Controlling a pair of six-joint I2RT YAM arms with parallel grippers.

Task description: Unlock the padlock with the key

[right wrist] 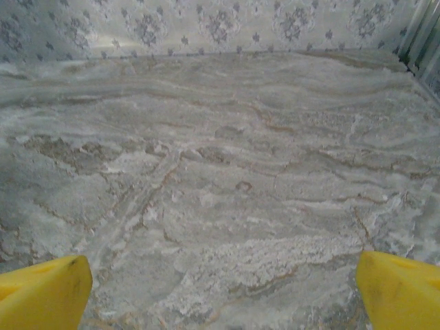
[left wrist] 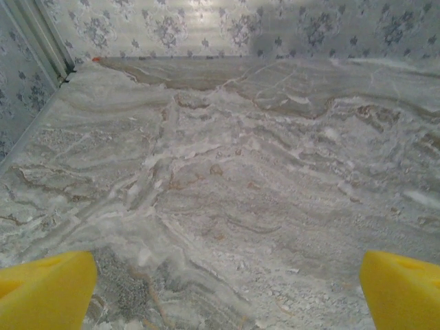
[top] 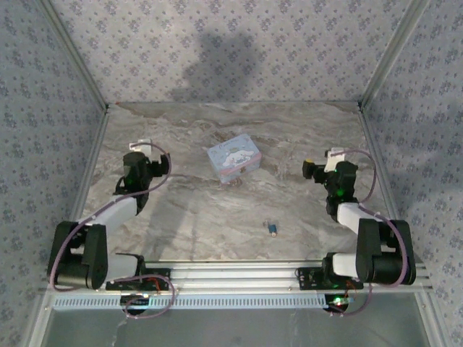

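My left gripper (left wrist: pixel 223 292) hangs over the left side of the grey marble-patterned tabletop (top: pixel 202 210), its yellow-tipped jaws spread wide with nothing between them. In the far half, near the middle, sits a pale blue rectangular tin box with a cartoon print (top: pixel 234 159). The tiny dark teal-blue padlock with a silvery metal part (top: pixel 271 228) lies toward the near edge, right of centre, well apart from both grippers. My right gripper (right wrist: pixel 221 292) hangs over the right side, equally wide and empty.

Risks, as I judge them: the padlock is so small it could skid on the smooth tabletop under a pinch. I also cannot tell a key apart from it, so I might grab the wrong piece.

Count: two grippers, one tin, one padlock.
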